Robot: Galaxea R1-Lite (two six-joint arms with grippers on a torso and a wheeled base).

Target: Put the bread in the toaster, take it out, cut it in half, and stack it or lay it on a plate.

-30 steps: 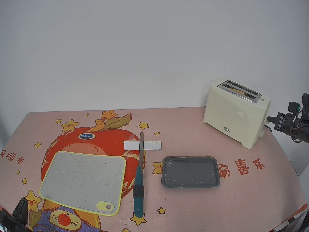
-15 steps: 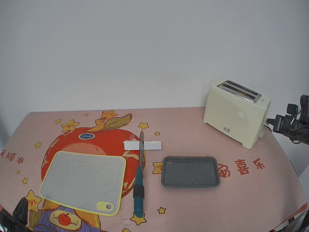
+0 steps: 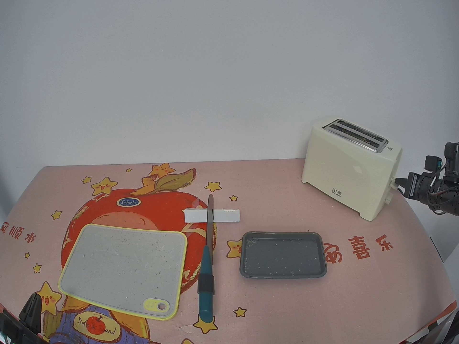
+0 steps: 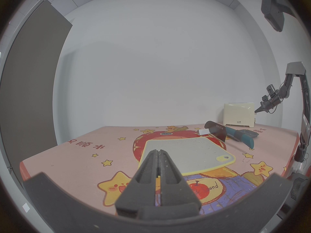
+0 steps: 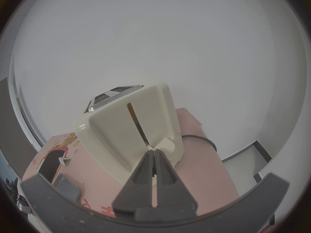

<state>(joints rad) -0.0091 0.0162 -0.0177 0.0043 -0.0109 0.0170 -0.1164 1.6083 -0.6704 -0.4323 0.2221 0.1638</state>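
Cream toaster (image 3: 351,170), lever (image 5: 163,144) apparently down beside right gripper (image 5: 154,151), jaws together; left gripper (image 4: 159,152) likewise. Removal, cutting, plating outstanding.

Mock kitchen, lab-type rm, toaster (image 3: 351,168), cartoon tablecloth (image 3: 277,187), bare wall (image 3: 215,63)

One toaster (image 3: 351,168), one knife (image 3: 207,273), one cutting board (image 3: 124,268), one plate (image 3: 282,261), one white block (image 3: 224,215).

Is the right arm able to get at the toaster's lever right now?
Probably yes: the right gripper, shut, sits just beside the lever on the toaster's end, with nothing between them.
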